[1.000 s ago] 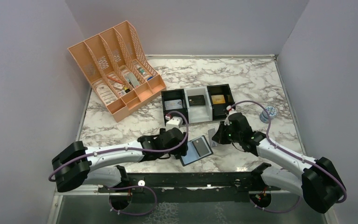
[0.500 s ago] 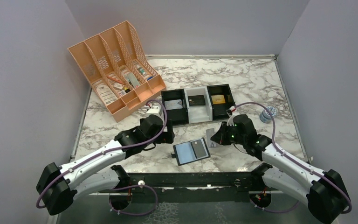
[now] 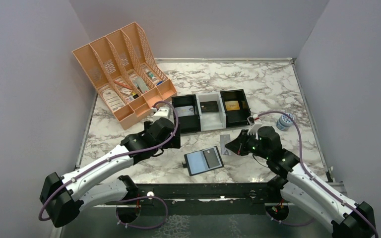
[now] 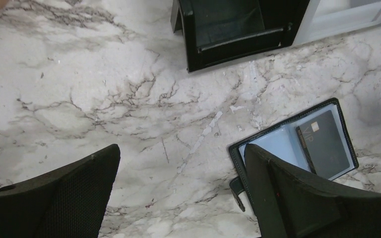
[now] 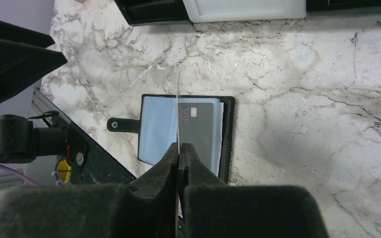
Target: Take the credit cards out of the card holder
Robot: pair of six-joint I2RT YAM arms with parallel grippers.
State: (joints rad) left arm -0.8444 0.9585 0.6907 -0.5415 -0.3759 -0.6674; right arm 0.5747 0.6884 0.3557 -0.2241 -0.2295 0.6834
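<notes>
Our left hand [image 4: 181, 153] hangs released above the desk [image 3: 258, 94]. To its right the card holder [image 3: 203, 160] lies open, a dark card [image 3: 211, 157] tucked inside. Our right hand [image 5: 179, 148] pinches a thin card [image 5: 178, 99] edge-on just beside it.

My left arm [image 3: 101, 167], right arm [image 3: 311, 180]: white link shells, black joint housings, purple cable loops. Left gripper [image 4: 181, 148], right gripper [image 5: 178, 148]: black fingers [image 4: 54, 198], grainy matte texture. Green wrist lights, right.
</notes>
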